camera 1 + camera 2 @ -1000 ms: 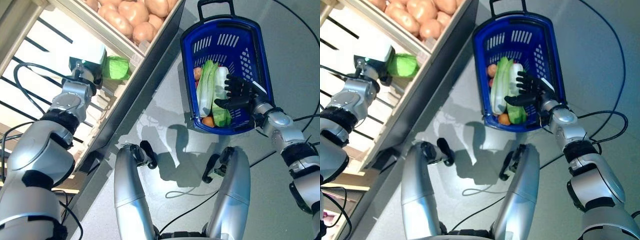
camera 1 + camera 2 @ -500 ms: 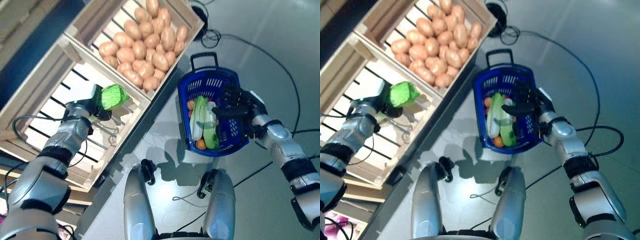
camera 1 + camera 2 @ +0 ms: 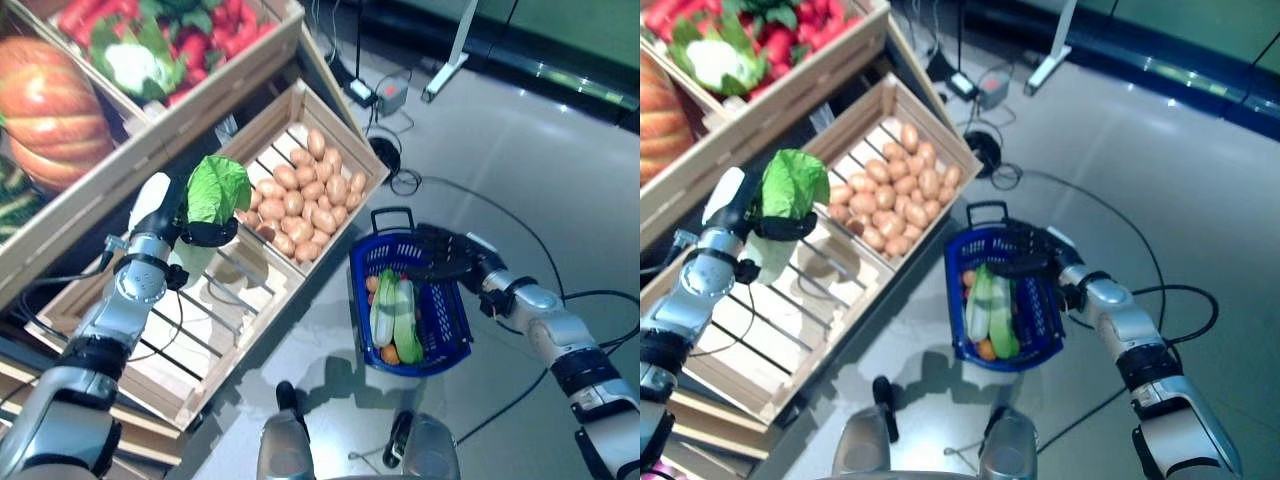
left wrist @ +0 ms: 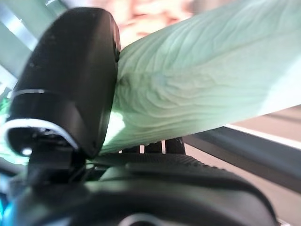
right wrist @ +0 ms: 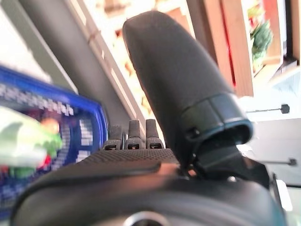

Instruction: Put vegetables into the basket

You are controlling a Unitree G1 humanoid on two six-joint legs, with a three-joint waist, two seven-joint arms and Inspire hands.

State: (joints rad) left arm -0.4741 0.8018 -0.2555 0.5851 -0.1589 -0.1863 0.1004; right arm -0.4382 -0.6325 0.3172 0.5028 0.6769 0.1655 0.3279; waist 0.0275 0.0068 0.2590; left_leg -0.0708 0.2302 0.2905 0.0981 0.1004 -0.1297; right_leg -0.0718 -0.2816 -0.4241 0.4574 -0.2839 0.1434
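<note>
My left hand (image 3: 203,231) is shut on a green cabbage (image 3: 217,190), held up above a slatted wooden crate (image 3: 215,305). In the left wrist view the cabbage's pale leaf (image 4: 207,80) lies pressed against the thumb (image 4: 70,80). The blue basket (image 3: 443,325) is to the right, by the crates' corner. It holds long pale green vegetables (image 3: 393,310), an orange one (image 3: 390,354) and something red. My right hand (image 3: 445,262) lies over the basket's upper right rim with its fingers straight; the right wrist view shows its thumb (image 5: 174,80) standing out.
A crate of potatoes (image 3: 305,190) stands just left of the basket. Further back are a pumpkin (image 3: 45,110) and a crate with cauliflower and red vegetables (image 3: 150,45). Cables and a power adapter (image 3: 385,97) lie on the grey floor behind the basket.
The camera has tipped up, showing more of the stand. My left hand has lifted the cabbage up out of the slatted crate. The right hand stays at the basket.
</note>
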